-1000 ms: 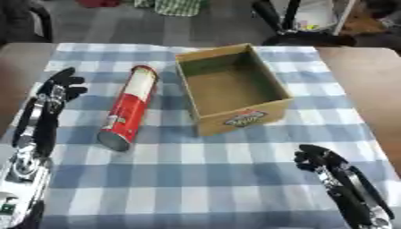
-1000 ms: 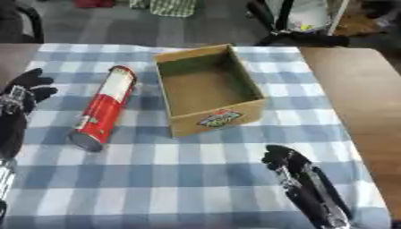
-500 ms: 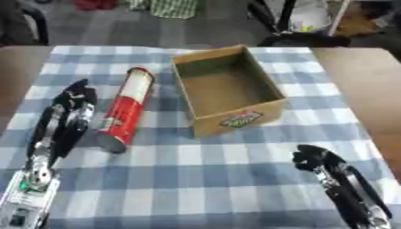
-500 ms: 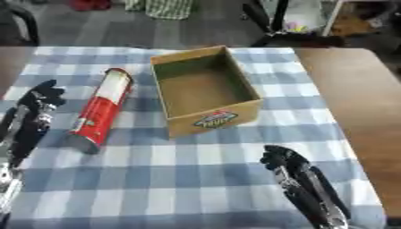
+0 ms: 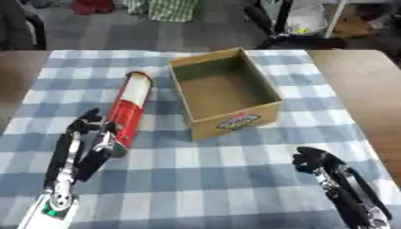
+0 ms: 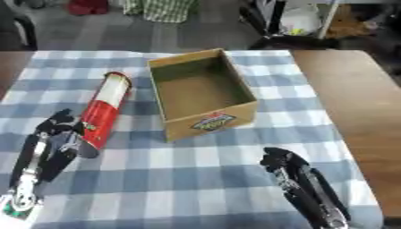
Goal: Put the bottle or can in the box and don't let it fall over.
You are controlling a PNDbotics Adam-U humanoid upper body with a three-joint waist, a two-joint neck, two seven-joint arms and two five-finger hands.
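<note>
A tall red can (image 5: pixel 128 107) with a pale cap end lies on its side on the checked cloth, left of an open cardboard box (image 5: pixel 225 91) that stands upright and holds nothing. My left hand (image 5: pixel 91 136) is at the can's near end, fingers bent, alongside and touching the can's lower left side. Near the lower right my right hand (image 5: pixel 313 160) hovers above the cloth with relaxed fingers, holding nothing, well in front of the box.
A blue and white checked cloth (image 5: pixel 203 179) covers most of a brown table (image 5: pixel 356 85). Beyond the table's far edge are chair legs and cloth items (image 5: pixel 168 9) on the floor.
My left hand has moved right and down, from the cloth's left edge to the can's near end. The camera has tilted a little. The right hand has stayed put.
</note>
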